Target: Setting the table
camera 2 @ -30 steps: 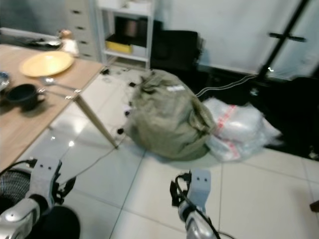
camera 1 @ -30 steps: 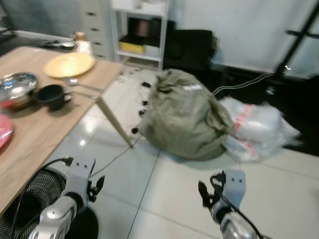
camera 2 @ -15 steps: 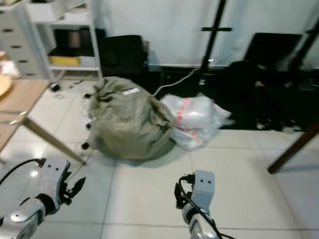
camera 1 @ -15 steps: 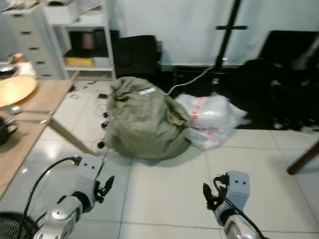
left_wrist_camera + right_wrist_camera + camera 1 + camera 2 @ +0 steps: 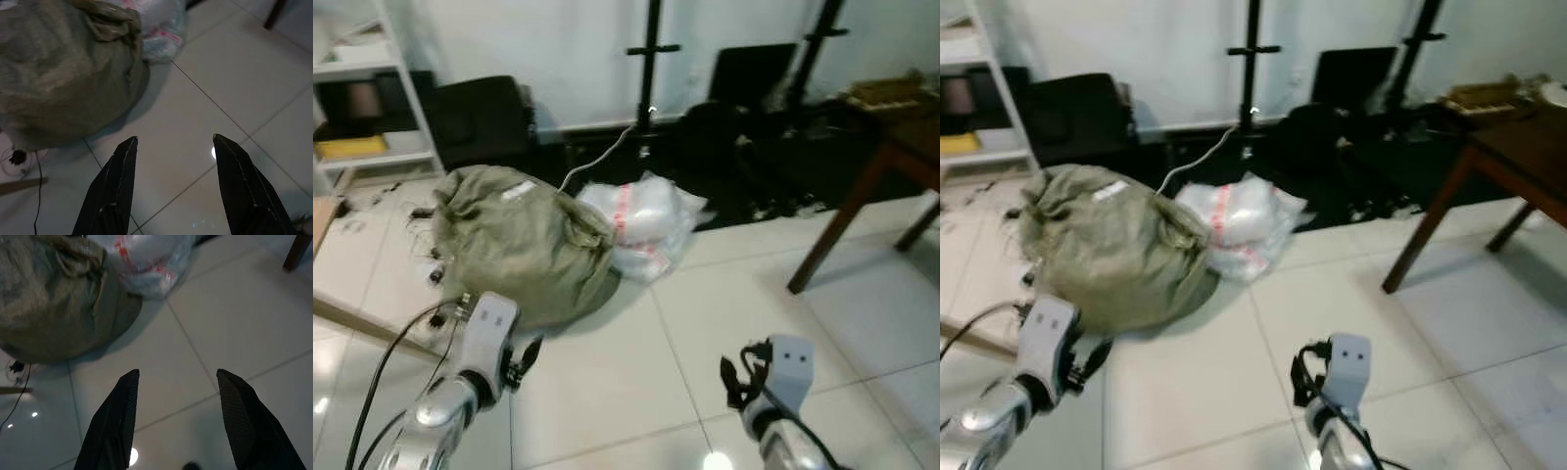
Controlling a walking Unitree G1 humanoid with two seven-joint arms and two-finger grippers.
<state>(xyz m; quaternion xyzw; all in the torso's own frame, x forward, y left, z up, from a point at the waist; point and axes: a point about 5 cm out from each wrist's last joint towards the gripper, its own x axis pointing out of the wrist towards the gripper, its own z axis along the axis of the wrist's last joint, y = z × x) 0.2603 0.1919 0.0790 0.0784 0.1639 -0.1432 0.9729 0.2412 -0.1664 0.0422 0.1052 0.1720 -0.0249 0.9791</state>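
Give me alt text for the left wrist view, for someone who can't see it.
The left gripper hangs open and empty above pale floor tiles, its two black fingers spread apart. A bulging olive-green sack lies ahead on the floor, against a clear plastic bag with red markings.

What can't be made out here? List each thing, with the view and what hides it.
- Dark wooden table: cut off by the right edge in the eye views; the items on top are blurred.
- White shelf unit: cut off by the left edge; its contents are blurred.
- Green sack and clear plastic bag: contents are hidden by their own material.
- Dark pile along the wall: too dim and blurred to identify.
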